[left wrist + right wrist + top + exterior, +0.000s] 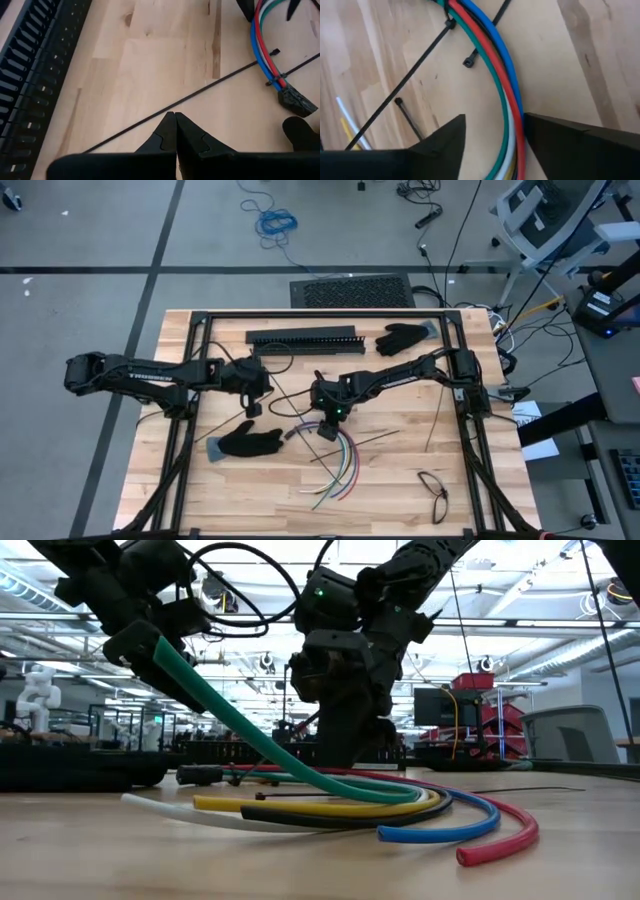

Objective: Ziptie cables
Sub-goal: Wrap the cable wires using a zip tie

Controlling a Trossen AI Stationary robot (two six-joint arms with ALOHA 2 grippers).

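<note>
High view: the cables [343,465] lie near the middle of the table [400,490], toward its front edge, bunched at one end under the right gripper [327,429] and fanning out in a curved arc toward the front, so the bundle's long axis runs from the table's centre to its front. In the right wrist view the blue, red, green and white strands run side by side in one curve, passing between that gripper's jaws, which stand apart on either side of the bundle without visibly pressing it. A zip tie [451,23] wraps the bundle farther along, its long tail slanting across the wood, and loose zip ties [409,116] lie beside it. In the low view a green cable [250,735] rises off the table at a slant while the others rest flat.

The right arm reaches in from the right side, its wrist bent down over the bunched end. The left gripper [254,409] sits to the left of the bundle, well apart from it, jaws pressed together and empty. A black slotted bar [305,339] lies at the back, a black glove [249,443] just left of the cables, another glove [402,338] beside the bar, and eyeglasses [434,493] near the front right.
</note>
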